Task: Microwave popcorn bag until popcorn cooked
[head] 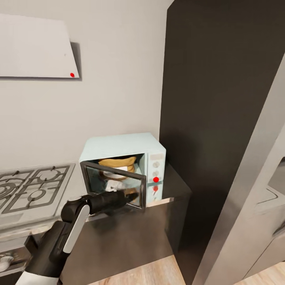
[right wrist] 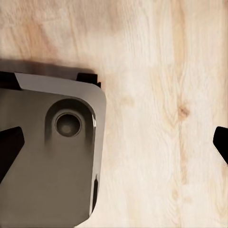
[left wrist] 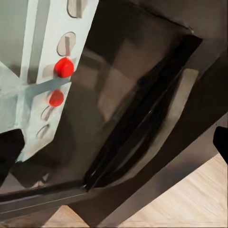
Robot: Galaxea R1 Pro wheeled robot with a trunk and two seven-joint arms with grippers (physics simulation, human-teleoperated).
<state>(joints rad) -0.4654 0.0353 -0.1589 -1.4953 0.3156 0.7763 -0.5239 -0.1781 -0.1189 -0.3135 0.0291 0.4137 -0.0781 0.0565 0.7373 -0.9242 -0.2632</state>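
Your left gripper (head: 132, 196), jaws apart, touched the half-open door's (head: 114, 184) edge; the popcorn bag (head: 116, 166) sat just beyond, inside the microwave (head: 122, 144).

Glossy steel countertop (head: 118, 233); dark glass microwave (head: 118, 146) door; wood floor (right wrist: 156, 114).

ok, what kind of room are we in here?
A home kitchen, most likely. A pale mint-blue microwave stands on a glossy steel countertop with its door partly open and the popcorn bag inside, a steel gas hob with grates sits beside it, and the floor is light wood.
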